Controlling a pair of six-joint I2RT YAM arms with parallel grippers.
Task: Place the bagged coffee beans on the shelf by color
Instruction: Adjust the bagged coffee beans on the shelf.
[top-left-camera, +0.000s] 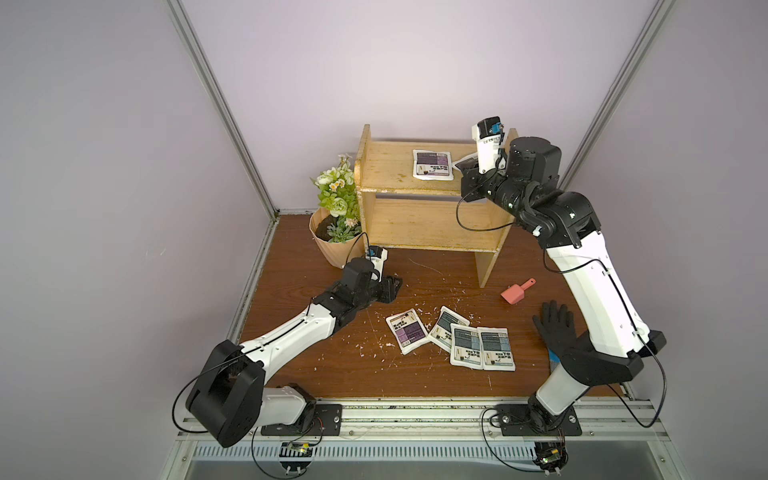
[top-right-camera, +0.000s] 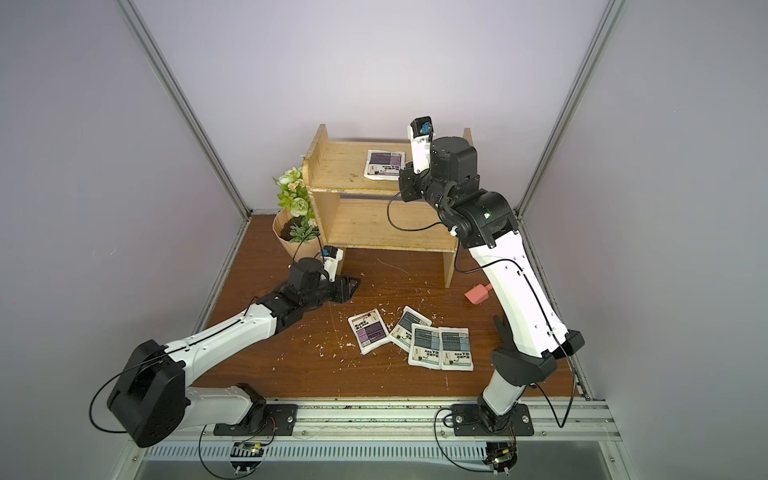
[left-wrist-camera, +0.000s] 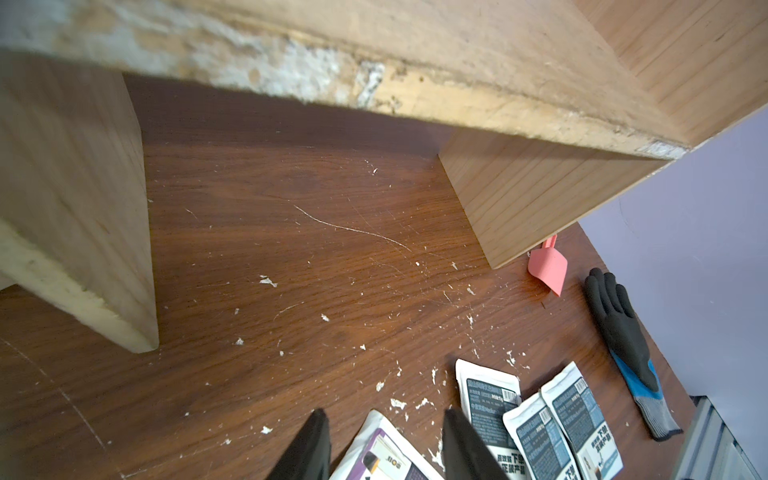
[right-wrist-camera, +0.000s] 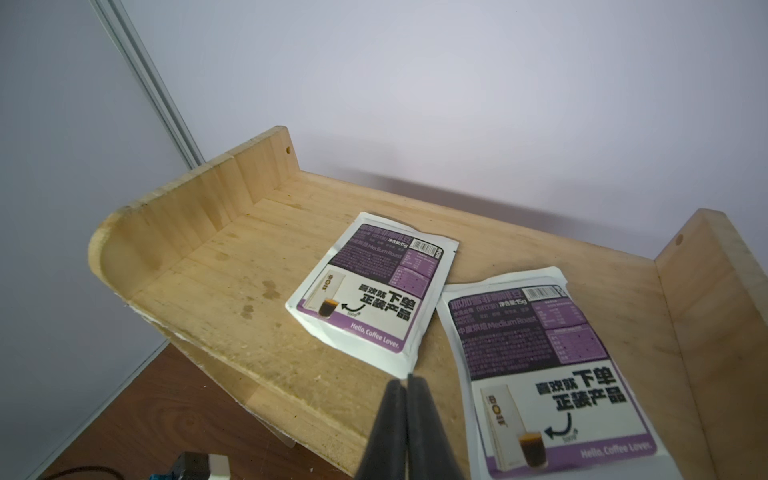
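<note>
Two purple bagged coffee beans lie flat on the shelf's (right-wrist-camera: 232, 266) top board, one (right-wrist-camera: 370, 286) further in and one (right-wrist-camera: 552, 374) nearer its end. My right gripper (right-wrist-camera: 405, 380) is shut and empty over that board's front edge. In a top view it (top-left-camera: 459, 166) hides part of the nearer bag. On the brown table lie a purple bag (top-left-camera: 406, 330) and three grey-blue bags (top-left-camera: 448, 328) (top-left-camera: 465, 345) (top-left-camera: 496, 348), partly overlapping. My left gripper (left-wrist-camera: 384, 413) is open low over the table, the purple bag (left-wrist-camera: 382, 453) showing between its fingers (left-wrist-camera: 307, 444).
A peach flowerpot (top-left-camera: 332, 245) with flowers stands left of the shelf (top-left-camera: 390, 166), close to the left wrist. A pink scoop (top-left-camera: 517, 292) and a black glove (top-left-camera: 555, 324) lie to the right by the right arm. White crumbs are scattered over the table.
</note>
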